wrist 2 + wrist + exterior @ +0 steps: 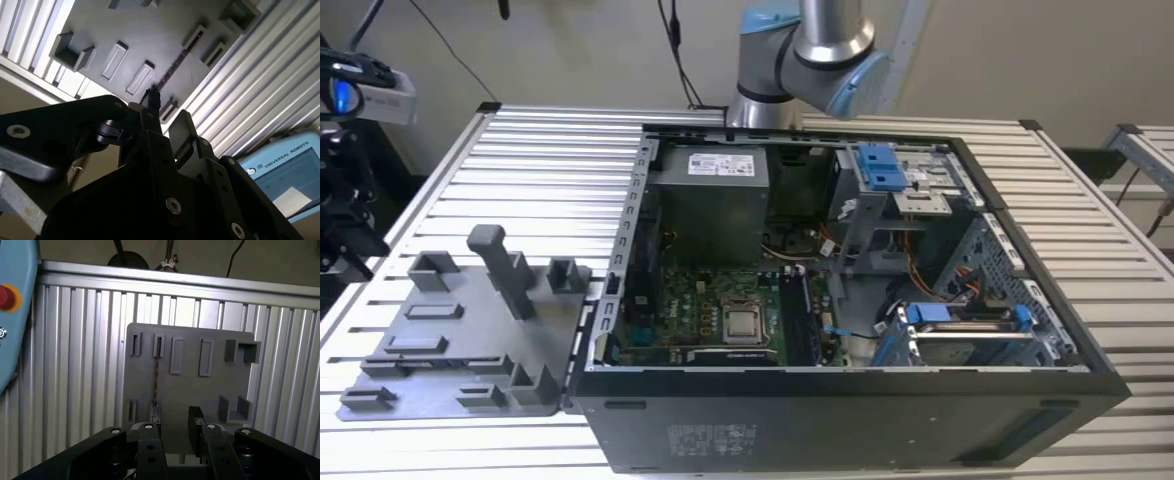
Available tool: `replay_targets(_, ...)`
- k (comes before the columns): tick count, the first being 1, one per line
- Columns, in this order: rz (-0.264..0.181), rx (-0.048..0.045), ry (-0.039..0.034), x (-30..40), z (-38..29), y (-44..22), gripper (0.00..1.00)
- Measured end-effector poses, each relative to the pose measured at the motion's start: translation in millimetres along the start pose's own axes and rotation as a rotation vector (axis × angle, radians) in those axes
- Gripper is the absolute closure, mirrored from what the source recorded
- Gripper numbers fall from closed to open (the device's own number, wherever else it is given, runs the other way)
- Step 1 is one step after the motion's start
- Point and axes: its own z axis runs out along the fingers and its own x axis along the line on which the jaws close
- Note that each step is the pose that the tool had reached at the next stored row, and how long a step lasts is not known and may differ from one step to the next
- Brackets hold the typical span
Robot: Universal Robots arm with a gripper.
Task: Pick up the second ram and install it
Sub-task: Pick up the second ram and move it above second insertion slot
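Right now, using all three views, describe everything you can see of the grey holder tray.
The grey holder tray is a flat, plastic-looking plate lying on the slatted metal table, at the exterior view's left of the open computer case. Upright posts and rectangular slotted blocks rise from it. In both wrist views a thin dark ram stands on edge in it, between two end slots. The open gripper hangs above, not touching.
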Motion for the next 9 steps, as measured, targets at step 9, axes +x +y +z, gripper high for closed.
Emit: replay_targets(9, -0.004, -0.0002, 0.0001, 0.2, 10.3, 1.4, 0.64)
